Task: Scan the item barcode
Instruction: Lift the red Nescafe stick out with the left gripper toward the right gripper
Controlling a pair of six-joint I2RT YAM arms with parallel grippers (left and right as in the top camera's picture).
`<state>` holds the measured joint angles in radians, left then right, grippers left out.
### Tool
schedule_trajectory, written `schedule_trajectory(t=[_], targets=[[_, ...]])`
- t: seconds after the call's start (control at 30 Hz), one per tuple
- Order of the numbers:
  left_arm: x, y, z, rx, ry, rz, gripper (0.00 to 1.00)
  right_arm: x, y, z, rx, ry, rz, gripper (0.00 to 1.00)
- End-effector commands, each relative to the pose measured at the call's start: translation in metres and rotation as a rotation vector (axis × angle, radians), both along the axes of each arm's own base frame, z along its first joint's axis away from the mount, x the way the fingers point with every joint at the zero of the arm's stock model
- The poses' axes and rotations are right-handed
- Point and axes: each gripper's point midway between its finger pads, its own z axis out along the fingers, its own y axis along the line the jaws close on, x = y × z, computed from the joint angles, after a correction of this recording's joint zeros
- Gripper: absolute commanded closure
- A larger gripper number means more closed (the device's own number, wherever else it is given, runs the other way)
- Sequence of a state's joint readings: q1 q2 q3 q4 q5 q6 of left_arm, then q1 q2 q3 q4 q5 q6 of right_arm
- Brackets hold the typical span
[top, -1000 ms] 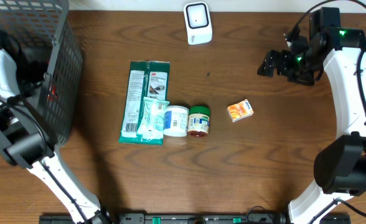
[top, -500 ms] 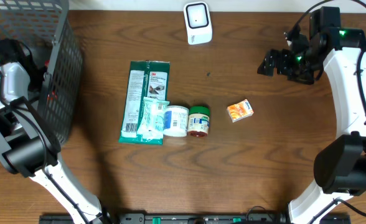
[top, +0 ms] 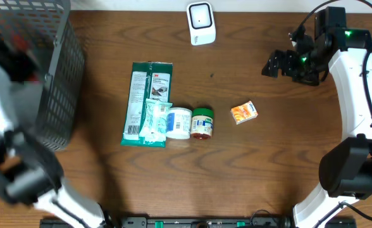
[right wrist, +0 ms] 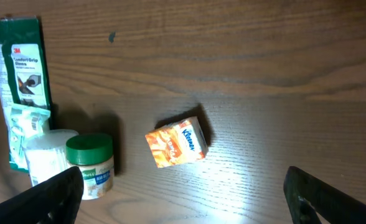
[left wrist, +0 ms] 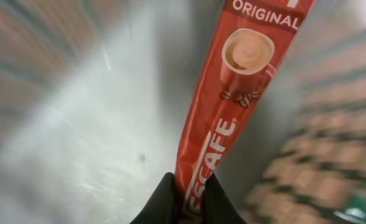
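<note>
The left gripper (left wrist: 188, 196) has snapped shut inside the basket (top: 62, 69) at the table's (top: 249, 177) left edge, pinching one end of the coffee sachet (left wrist: 233, 106). It looks light, floppy and slick. The right gripper (top: 279, 63) gapes empty.

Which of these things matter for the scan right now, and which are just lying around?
In the job: Nescafe sachet, left gripper shut on it, white scanner.
Lying about: 3M pack, white tub, green-lidded jar, Kleenex pack, basket.
</note>
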<state>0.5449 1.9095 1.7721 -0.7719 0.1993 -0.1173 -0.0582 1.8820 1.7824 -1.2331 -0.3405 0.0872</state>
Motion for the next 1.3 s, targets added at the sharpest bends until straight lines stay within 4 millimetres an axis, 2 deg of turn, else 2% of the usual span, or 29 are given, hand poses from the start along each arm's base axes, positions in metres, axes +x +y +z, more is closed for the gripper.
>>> schedule_trajectory(t=[0.0, 0.07, 0.13, 0.17, 0.2, 0.3, 0.33, 0.43, 0.53, 0.57, 0.67, 0.83, 1.07, 1.27], targets=[[-0.021, -0.025, 0.156, 0.103, -0.336, -0.028, 0.93, 0.000, 0.002, 0.006, 0.009, -0.023, 0.001, 0.05], [-0.037, -0.049, 0.191, 0.094, -0.419, -0.085, 0.93, 0.002, 0.006, 0.009, 0.037, -0.031, 0.008, 0.07], [-0.053, -0.089, 0.216, 0.011, -0.492, -0.201, 0.93, 0.003, 0.015, 0.013, 0.093, -0.043, 0.024, 0.10], [-0.060, -0.112, 0.224, -0.051, -0.518, -0.272, 0.93, 0.003, 0.022, 0.017, 0.133, -0.057, 0.053, 0.11], [-0.070, -0.146, 0.231, -0.150, -0.543, -0.386, 0.93, 0.002, 0.033, 0.024, 0.207, -0.082, 0.107, 0.12], [-0.087, -0.218, 0.242, -0.345, -0.580, -0.661, 0.93, -0.002, 0.058, 0.048, 0.407, -0.151, 0.223, 0.08], [-0.096, -0.254, 0.244, -0.434, -0.586, -0.808, 0.93, -0.004, 0.068, 0.067, 0.538, -0.197, 0.270, 0.04], [-0.100, -0.297, 0.239, -0.539, -0.551, -0.946, 0.93, -0.008, 0.073, 0.100, 0.743, -0.275, 0.312, 0.01], [-0.102, -0.338, 0.233, -0.644, -0.516, -1.085, 0.93, -0.011, 0.069, 0.131, 0.909, -0.358, 0.343, 0.05], [-0.103, -0.360, 0.228, -0.717, -0.486, -1.151, 0.93, -0.013, 0.069, 0.144, 0.977, -0.405, 0.370, 0.11], [-0.104, -0.392, 0.218, -0.822, -0.443, -1.255, 0.93, -0.019, 0.073, 0.161, 1.058, -0.476, 0.428, 0.22], [-0.099, -0.425, 0.201, -0.996, -0.375, -1.343, 0.93, -0.025, 0.095, 0.161, 1.038, -0.535, 0.538, 0.13], [-0.092, -0.447, 0.178, -1.085, -0.291, -1.362, 0.93, -0.042, 0.151, 0.163, 1.035, -0.611, 0.769, 0.12], [-0.099, -0.459, 0.177, -1.098, -0.269, -1.390, 0.93, -0.055, 0.195, 0.169, 1.036, -0.698, 0.958, 0.18]])
